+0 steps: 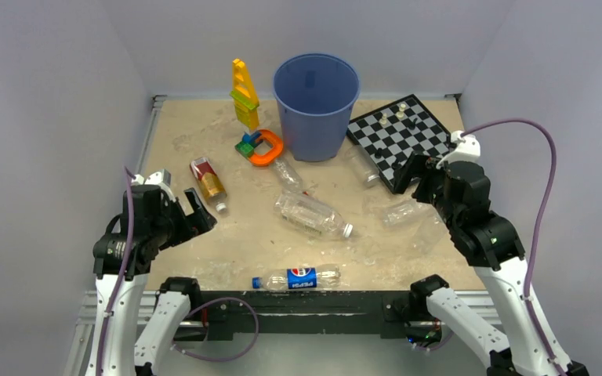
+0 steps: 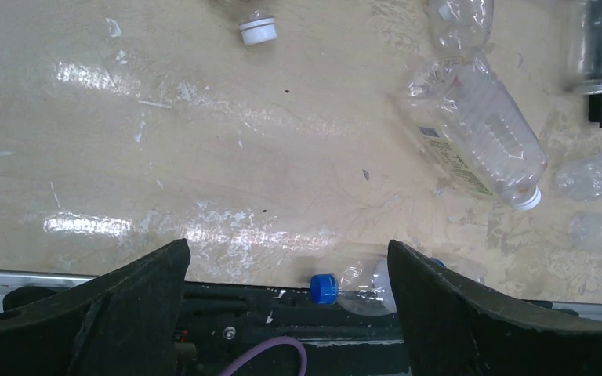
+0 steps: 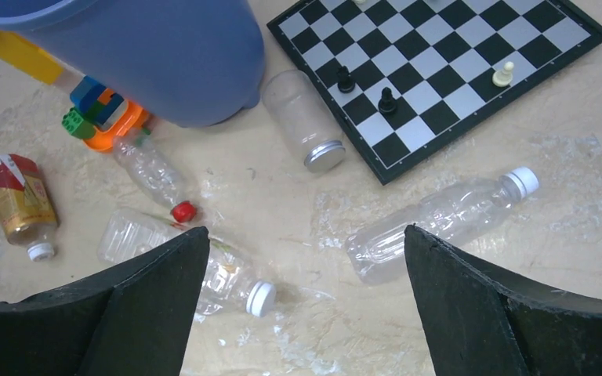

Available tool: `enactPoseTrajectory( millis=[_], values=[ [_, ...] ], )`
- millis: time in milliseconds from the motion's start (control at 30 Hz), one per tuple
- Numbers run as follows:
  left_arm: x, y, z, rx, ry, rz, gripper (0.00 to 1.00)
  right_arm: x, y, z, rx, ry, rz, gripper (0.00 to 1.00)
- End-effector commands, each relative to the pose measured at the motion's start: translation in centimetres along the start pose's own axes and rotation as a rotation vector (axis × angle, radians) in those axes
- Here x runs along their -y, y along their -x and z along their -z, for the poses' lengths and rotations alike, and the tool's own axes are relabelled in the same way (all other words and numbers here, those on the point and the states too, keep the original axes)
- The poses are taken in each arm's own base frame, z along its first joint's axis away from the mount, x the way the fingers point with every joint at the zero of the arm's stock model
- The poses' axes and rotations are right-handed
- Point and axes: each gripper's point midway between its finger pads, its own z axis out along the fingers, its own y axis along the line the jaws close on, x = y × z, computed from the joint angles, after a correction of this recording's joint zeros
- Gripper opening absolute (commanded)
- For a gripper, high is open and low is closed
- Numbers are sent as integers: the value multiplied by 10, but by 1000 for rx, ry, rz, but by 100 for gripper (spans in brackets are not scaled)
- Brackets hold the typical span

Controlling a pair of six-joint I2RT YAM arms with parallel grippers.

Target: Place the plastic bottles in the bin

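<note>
The blue bin [image 1: 316, 102] stands upright at the back middle; its wall also shows in the right wrist view [image 3: 149, 55]. Several plastic bottles lie on the table: a Pepsi bottle [image 1: 298, 278] at the front edge, a large clear bottle [image 1: 313, 214] in the middle, a small red-capped one [image 1: 288, 174], a red-and-gold labelled one [image 1: 208, 182] and a clear white-capped one [image 1: 404, 211]. My left gripper [image 1: 182, 205] is open and empty above the left side, with the Pepsi bottle [image 2: 364, 288] below it. My right gripper [image 3: 306, 231] is open and empty above the clear bottle [image 3: 439, 219].
A black-and-white chessboard [image 1: 400, 137] with a few pieces lies at the back right. A clear jar with a metal lid [image 3: 306, 117] lies against it. A yellow block tower [image 1: 244, 95] and an orange ring toy [image 1: 262, 146] stand left of the bin.
</note>
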Motion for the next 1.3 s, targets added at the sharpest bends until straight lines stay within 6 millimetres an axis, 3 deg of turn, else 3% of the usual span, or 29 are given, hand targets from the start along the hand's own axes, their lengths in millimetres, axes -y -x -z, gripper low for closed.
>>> enactPoseTrajectory(
  millis=[0,100,267,367,567,867,1267],
  values=[
    [6,4,0,1,-20,1,100,8,21,13,69,-46,-24,99],
    [6,4,-4,-6,-17,11,100,17,25,22,81,-90,-53,98],
    [7,8,-13,-3,-14,39,100,31,48,48,168,-158,-143,98],
    [13,10,-16,-11,-34,48,100,48,51,56,181,-258,-167,98],
    [18,9,-16,-65,-47,27,100,84,9,50,39,-505,-172,99],
    [20,10,-18,-75,-54,11,100,89,-45,36,-133,-549,-177,99],
    [13,4,-25,-84,-29,13,100,99,-62,20,-187,-631,-149,97]
  ],
)
